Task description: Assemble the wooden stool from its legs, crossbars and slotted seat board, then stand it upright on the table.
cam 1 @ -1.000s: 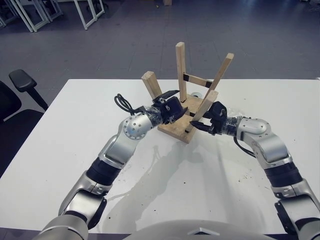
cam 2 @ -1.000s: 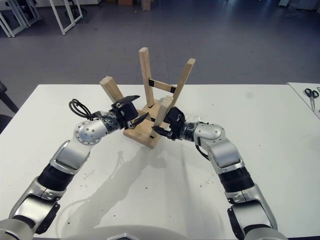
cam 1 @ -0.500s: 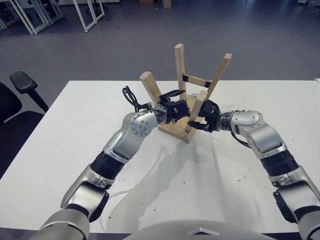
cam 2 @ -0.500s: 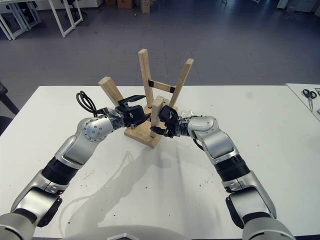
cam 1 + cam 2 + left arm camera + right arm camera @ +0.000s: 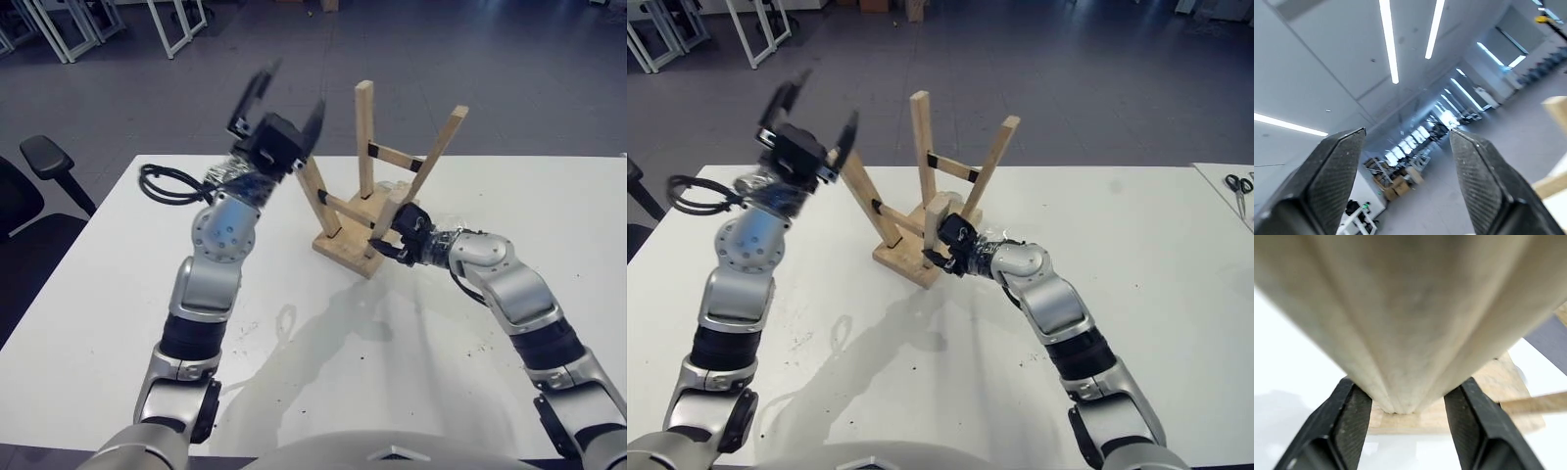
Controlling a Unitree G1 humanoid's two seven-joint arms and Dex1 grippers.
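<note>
A white table point(image 5: 118, 294), flecked with dark specks, is carrying the stool point(image 5: 367, 211), which is resting upside down on its seat board point(image 5: 345, 250) near the far edge, legs pointing up. A grey floor point(image 5: 490, 59) is stretching behind it, with white frames point(image 5: 176, 20) standing at the back, a black chair point(image 5: 44, 157) sitting off the table's left corner and scissors point(image 5: 1236, 183) lying on a neighbouring table. Strip lights point(image 5: 1388, 44) are running along the ceiling. The right hand point(image 5: 939, 247) is clamping the short leg point(image 5: 942, 220) just above the board. Half a second ago the left hand point(image 5: 294, 88) was down beside the board; now it is hanging high over the table, spread wide and holding nothing. The right hand is keeping its grip.
</note>
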